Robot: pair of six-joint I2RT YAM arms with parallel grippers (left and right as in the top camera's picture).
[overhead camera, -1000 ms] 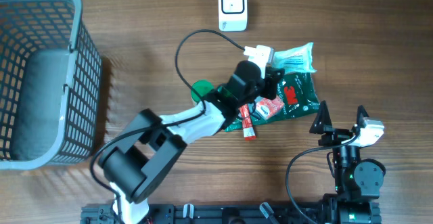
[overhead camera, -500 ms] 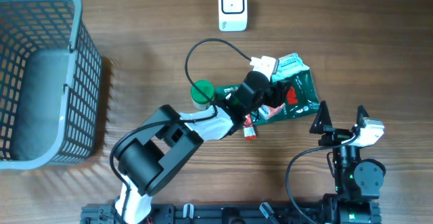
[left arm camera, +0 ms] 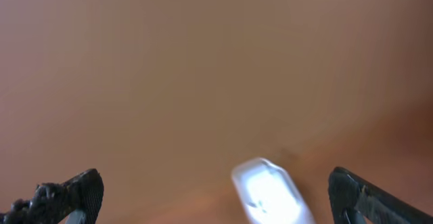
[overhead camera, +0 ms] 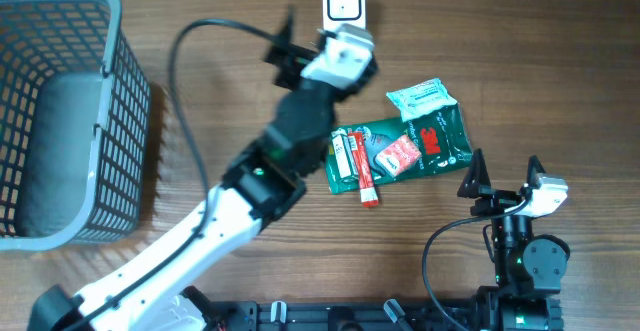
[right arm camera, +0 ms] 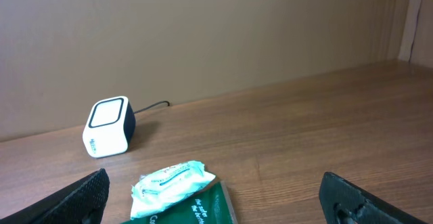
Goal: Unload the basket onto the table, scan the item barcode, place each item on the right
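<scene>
The left gripper (left arm camera: pixel 215 195) hangs over the far edge of the tabletop (overhead camera: pixel 560 51), just to the near-left of the white scanner (overhead camera: pixel 343 9). Its jaws are spread wide with nothing between them, and its own wrist view is blurred, showing little beyond the scanner's pale top below the two fingertips. The right gripper (overhead camera: pixel 503 174) sits by the near edge, right of centre, its jaws equally wide and empty. The green packet (overhead camera: pixel 425 146) lies flat right of centre, between the scanner and the right gripper, and neither arm touches it. A pale wipes pack (overhead camera: pixel 422 96) overlaps its far edge and a red stick (overhead camera: pixel 366 183) lies at its near-left corner (other small goods rest on the packet, too small to name). A grey basket (overhead camera: pixel 125 121) stands at the left edge. With nothing held at the scanner, the step in hand looks like drawing the left arm back from the pile. Fetching an item would call for the left arm to reach the pile, grip one piece clear of its neighbours, lift it, and turn its barcode toward the scanner. Which side carries the barcode cannot be told.
</scene>
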